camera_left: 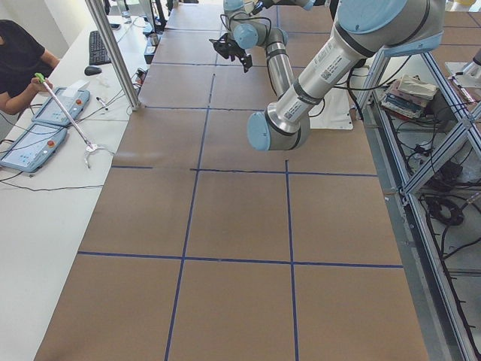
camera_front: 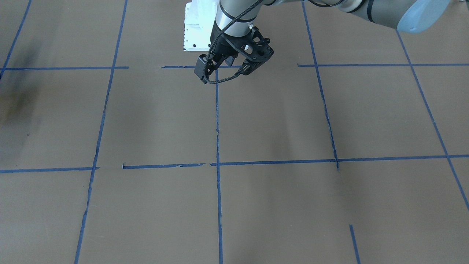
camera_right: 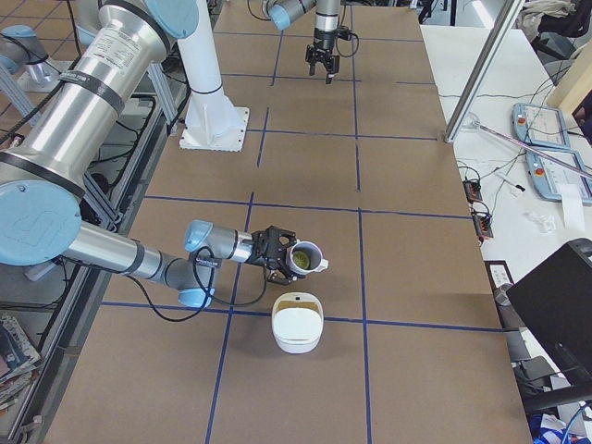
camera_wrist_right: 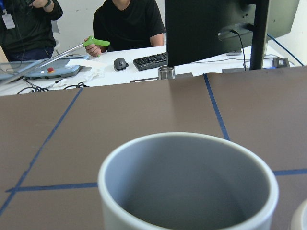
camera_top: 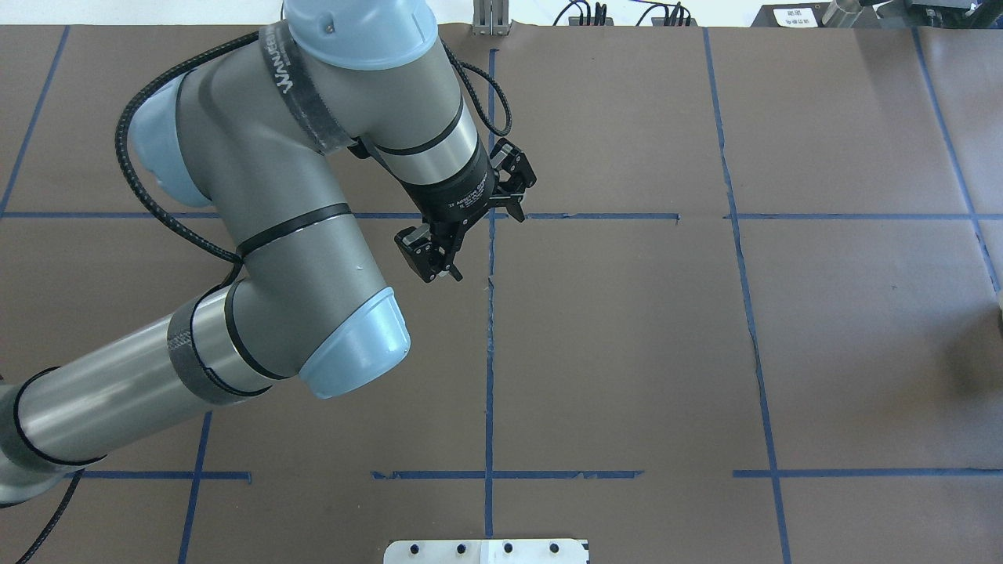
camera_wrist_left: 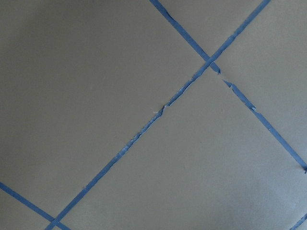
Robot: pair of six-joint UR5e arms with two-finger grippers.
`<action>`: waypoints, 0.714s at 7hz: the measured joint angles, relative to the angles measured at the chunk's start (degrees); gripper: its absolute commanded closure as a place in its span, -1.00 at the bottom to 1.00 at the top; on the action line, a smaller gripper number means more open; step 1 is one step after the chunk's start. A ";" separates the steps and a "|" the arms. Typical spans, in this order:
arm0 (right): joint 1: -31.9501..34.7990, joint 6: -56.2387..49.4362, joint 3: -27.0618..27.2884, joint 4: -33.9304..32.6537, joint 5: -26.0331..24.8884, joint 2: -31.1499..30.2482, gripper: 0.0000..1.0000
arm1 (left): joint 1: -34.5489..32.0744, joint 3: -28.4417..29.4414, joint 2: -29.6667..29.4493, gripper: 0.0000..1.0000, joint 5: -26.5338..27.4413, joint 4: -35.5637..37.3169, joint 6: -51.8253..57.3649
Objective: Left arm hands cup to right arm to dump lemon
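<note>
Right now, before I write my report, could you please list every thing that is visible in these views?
cup: one, white, grey inside, tipped sideways at the right hand
lemon: one, yellow-green, inside the cup
container: one, white, on the table near the cup
table: one, brown, blue tape lines
operators: two, dark shirts, at the side desk
monitor: one, black, side desk
keyboard: one, black, side desk
left hand: one, black, open, empty, above the table
right hand: one, black, at the cup; grip unclear
</note>
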 measured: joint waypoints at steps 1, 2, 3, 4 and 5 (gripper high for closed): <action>0.01 5.66 -3.37 7.18 1.31 0.15 1.00 | 0.01 -0.04 -0.07 -1.00 -0.01 0.00 0.00; 0.00 10.77 -6.01 12.85 1.88 0.46 1.00 | 0.01 -0.06 -0.10 -1.00 0.10 0.00 0.00; 0.10 16.14 -7.21 16.40 2.15 0.80 1.00 | 0.01 -0.09 -0.12 -1.00 0.27 0.00 0.00; 0.28 21.50 -8.38 19.66 2.26 1.14 1.00 | 0.02 -0.13 -0.08 -1.00 0.37 0.00 0.00; 0.62 26.49 -10.93 24.17 2.31 1.98 1.00 | 0.02 -0.14 0.04 -1.00 0.44 0.00 0.00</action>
